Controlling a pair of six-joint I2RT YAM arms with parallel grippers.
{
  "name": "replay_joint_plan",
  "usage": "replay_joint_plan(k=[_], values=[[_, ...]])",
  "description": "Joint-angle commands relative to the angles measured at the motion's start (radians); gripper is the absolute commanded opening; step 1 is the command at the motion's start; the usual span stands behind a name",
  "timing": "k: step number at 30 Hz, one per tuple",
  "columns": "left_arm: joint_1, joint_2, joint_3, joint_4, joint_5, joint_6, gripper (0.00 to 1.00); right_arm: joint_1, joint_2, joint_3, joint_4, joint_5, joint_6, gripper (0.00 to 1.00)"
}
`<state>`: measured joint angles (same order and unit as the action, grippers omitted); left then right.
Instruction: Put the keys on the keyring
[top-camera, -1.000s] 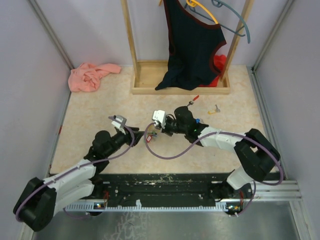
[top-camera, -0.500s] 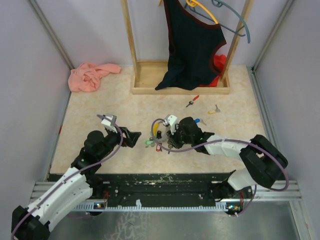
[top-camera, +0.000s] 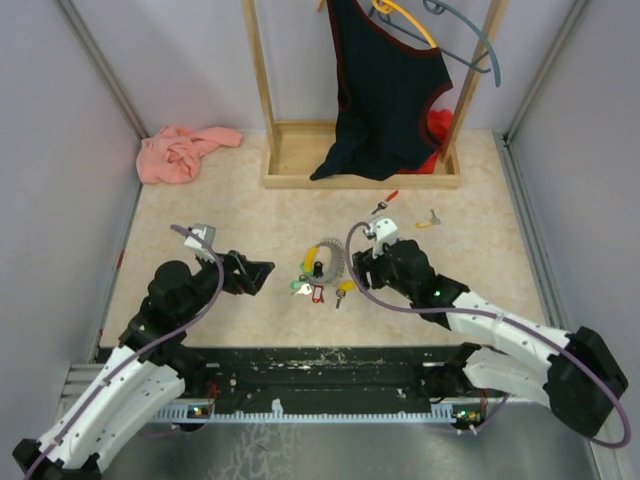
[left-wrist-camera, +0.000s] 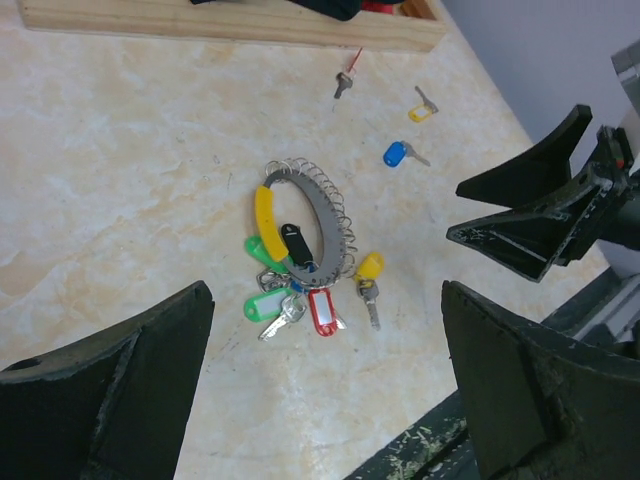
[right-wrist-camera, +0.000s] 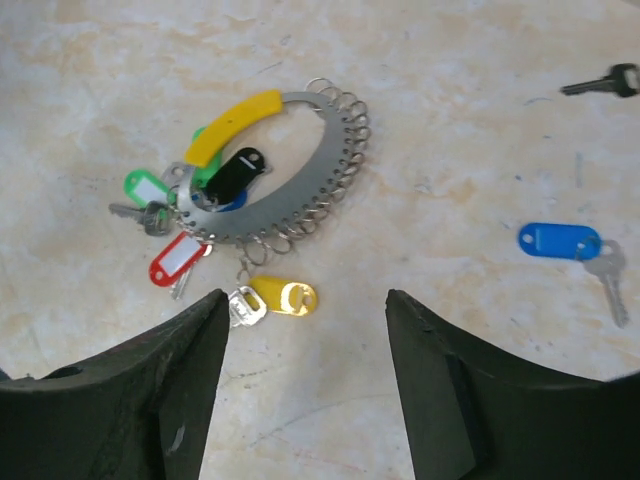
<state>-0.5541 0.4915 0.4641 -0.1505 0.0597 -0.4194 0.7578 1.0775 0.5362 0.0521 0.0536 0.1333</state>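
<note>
Your left arm reaches high over the table (top-camera: 200, 205), and the left gripper (top-camera: 258, 274) points at the keyring (top-camera: 325, 262). Its fingers stand wide apart and hold nothing. The right gripper (top-camera: 360, 275) leans down from the other side, also parted and empty. The keyring lies flat between them, with a yellow-tagged key (right-wrist-camera: 283, 296) just beside it.

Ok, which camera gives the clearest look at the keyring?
The right wrist view: the keyring lies large and unobstructed, with its yellow section, wire loops and tags distinct. The left wrist view shows it whole but smaller. The top view shows it tiny, with the details lost.
</note>
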Motion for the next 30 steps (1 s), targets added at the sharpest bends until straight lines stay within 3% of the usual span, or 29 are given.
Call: replay_joint_plan(k=[1, 4, 8, 13, 30], values=[[0.003, -0.091, 0.066, -0.124, -0.118, -0.156, 1.0, -0.002, -0.187, -0.061, -0.039, 0.189, 0.056, 0.72], [0.003, -0.17, 0.085, -0.155, -0.083, -0.042, 0.99, -0.002, -0.35, -0.104, -0.083, 0.266, 0.058, 0.82], [0.002, -0.263, 0.09, -0.204, -0.137, -0.028, 0.99, -0.002, -0.564, -0.142, -0.15, 0.355, 0.088, 0.82], [0.002, -0.341, 0.043, -0.205, -0.121, 0.015, 0.99, -0.002, -0.724, -0.199, -0.139, 0.363, 0.094, 0.84], [0.003, -0.349, 0.023, -0.218, -0.099, 0.007, 0.99, -0.002, -0.717, -0.214, -0.132, 0.382, 0.097, 0.86]])
